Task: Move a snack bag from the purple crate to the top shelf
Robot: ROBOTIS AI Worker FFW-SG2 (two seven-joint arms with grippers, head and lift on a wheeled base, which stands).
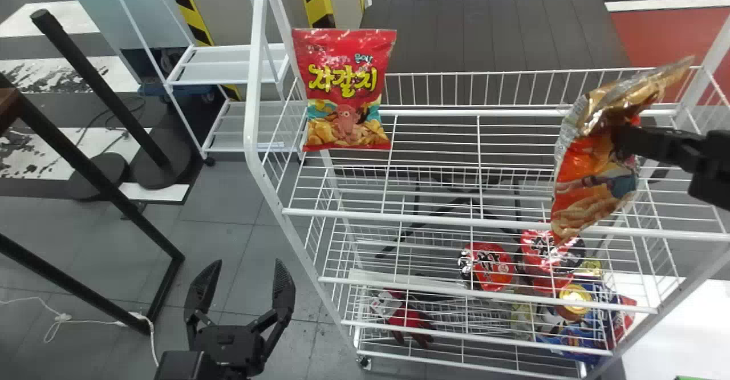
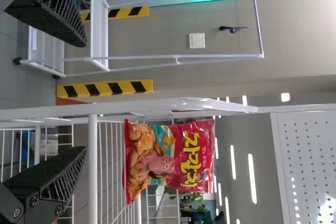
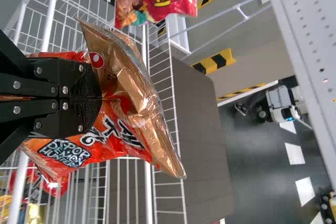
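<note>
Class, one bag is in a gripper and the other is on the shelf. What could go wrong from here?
The right gripper pinches the orange bag across its crumpled wrapper, so it might slip or swing. 
The bag hangs tilted, its lower end near the front rail in the head view, so it could snag there.

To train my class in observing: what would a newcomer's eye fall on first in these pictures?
Probably the bright red snack bag, upright at the left end of the white top shelf. Next, the orange and gold bag held in the right gripper, toward that shelf's right end. Then the open left gripper at the head view's lower left.
</note>
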